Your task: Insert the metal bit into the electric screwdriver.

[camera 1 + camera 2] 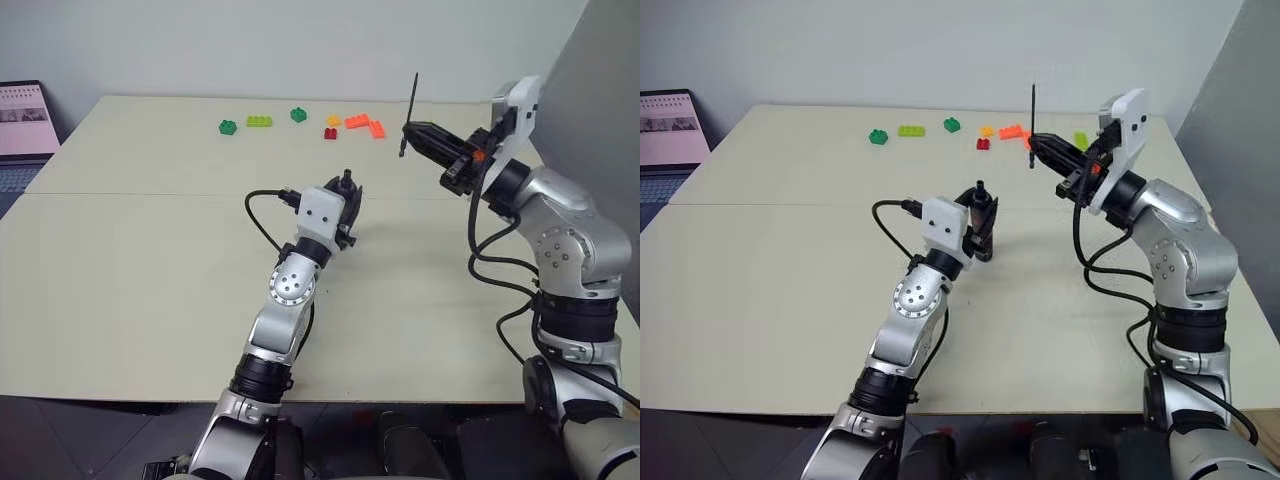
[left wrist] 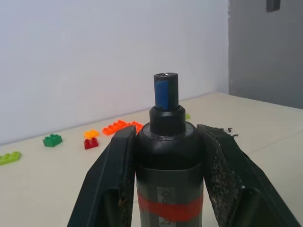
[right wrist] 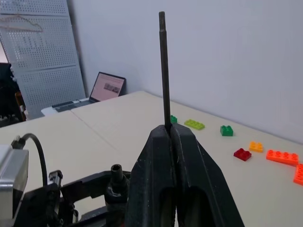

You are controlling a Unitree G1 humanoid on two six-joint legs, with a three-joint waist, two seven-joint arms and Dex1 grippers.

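Note:
My left gripper [image 1: 346,196] is shut on the electric screwdriver [image 2: 168,161] above the middle of the table. The tool is dark with a red band, and its narrow tip [image 1: 347,178] points up and away from me. Both black fingers [image 2: 118,161] press against its body. To the right and higher, my right gripper [image 1: 409,129] is shut on the metal bit [image 1: 411,105]. This thin dark rod stands nearly upright through the closed fingertips [image 3: 169,130], mostly above them. The bit [image 1: 1033,115] is apart from the screwdriver [image 1: 981,205], up and to its right.
Several small toy bricks, green [image 1: 228,127], red [image 1: 330,133] and orange [image 1: 357,121], lie along the far side of the beige table [image 1: 150,260]. A laptop [image 1: 25,120] sits off the table's far left. A grey partition [image 1: 600,90] stands at the right.

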